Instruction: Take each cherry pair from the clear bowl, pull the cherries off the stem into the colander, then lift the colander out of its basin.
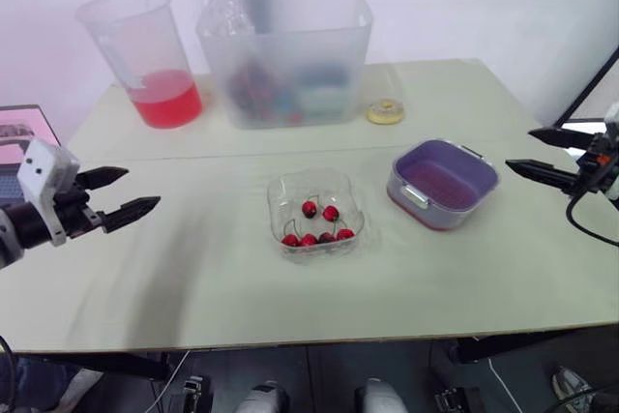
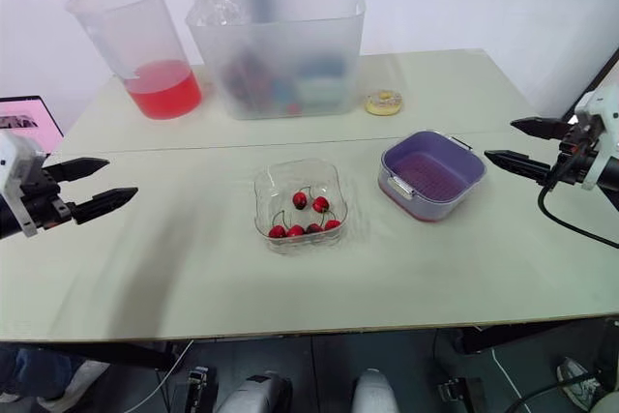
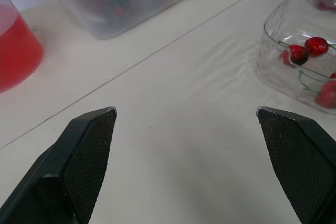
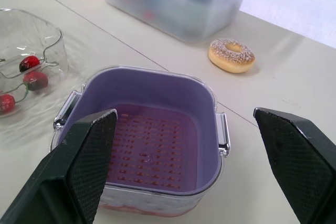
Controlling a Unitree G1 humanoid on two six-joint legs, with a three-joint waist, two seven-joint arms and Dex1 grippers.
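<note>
While the left end effector [image 1: 141, 189] and the right end effector [image 1: 520, 149] both hover with fingers spread wide and nothing between them, well out at either side of the tabletop [image 1: 193, 258], no cherry pair has yet been taken. The clear bowl [image 1: 315, 175] sits at the middle of the tabletop with the cherries [image 1: 309, 209] lying on its floor, some joined by thin green stems. The purple colander [image 1: 443, 183] sits nested in its basin [image 1: 437, 219] just beside the bowl on the robot's right, and it is empty. The step in hand looks like the reach for a first pair. The bowl's walls stand above the fruit, so an end effector should come down from above rather than from the side. The two cherries near the bowl's middle lie clear of the walls and look the easier pick. A light pinch on one cherry or its stem should avoid crushing it, and a nudge to the rim could slide the bowl. The other end effector should take the second cherry above the colander, so that loosened fruit drops in.
</note>
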